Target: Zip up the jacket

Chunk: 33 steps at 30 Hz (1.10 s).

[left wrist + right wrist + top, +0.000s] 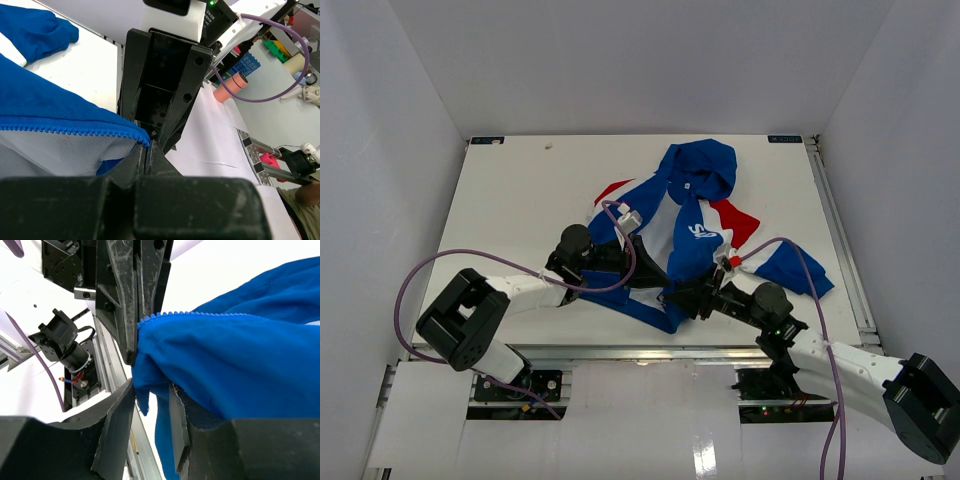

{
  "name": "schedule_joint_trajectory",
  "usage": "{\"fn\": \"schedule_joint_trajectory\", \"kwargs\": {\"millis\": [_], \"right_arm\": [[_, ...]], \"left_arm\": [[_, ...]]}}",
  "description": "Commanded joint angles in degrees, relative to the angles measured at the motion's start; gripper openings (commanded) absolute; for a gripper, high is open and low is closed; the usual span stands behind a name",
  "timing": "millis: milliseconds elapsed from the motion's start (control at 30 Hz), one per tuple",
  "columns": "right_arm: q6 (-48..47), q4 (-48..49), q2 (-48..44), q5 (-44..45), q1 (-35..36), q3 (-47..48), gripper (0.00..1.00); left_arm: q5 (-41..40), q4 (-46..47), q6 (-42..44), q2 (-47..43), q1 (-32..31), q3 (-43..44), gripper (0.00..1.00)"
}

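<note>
Top external shows the blue, red and white jacket (695,215) unzipped, left gripper (148,145) pinching its zipper edge, right gripper (152,395) open around it.

Our left arm (510,290) and right arm (840,360) are built alike: white shells along the links, chunky black housings at the joints and bases. A purple cable (420,266) runs out from the left arm, and a second purple cable (836,400) trails from the right one. A small green light (211,4) glows on the right arm's black housing, and a red fitting (731,261) sits close by its wrist. Our jaws are matte black plastic, scuffed and scratched along the edges, and we see round screw holes (186,97) in the flat black face of the right mount.
</note>
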Motion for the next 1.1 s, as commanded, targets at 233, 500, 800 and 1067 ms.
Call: {"fn": "schedule_joint_trajectory", "kwargs": {"millis": [233, 500, 800, 1067], "right_arm": [[-0.5, 3.2, 0.4, -0.5, -0.3, 0.0, 0.26], [-0.4, 4.0, -0.2, -0.6, -0.3, -0.7, 0.08], [-1.1, 4.7, 0.2, -1.3, -0.3, -0.4, 0.08], [-1.2, 3.5, -1.8, 1.0, -0.3, -1.4, 0.08]], "left_arm": [[1.5, 2.7, -0.4, -0.6, -0.3, -0.1, 0.0], [1.0, 2.8, -0.2, -0.6, -0.1, -0.5, 0.0], [-6.0, -17.2, 6.7, -6.8, 2.9, 1.8, 0.51], [-36.2, -52.6, 21.8, -15.5, 3.1, 6.9, 0.53]]}}
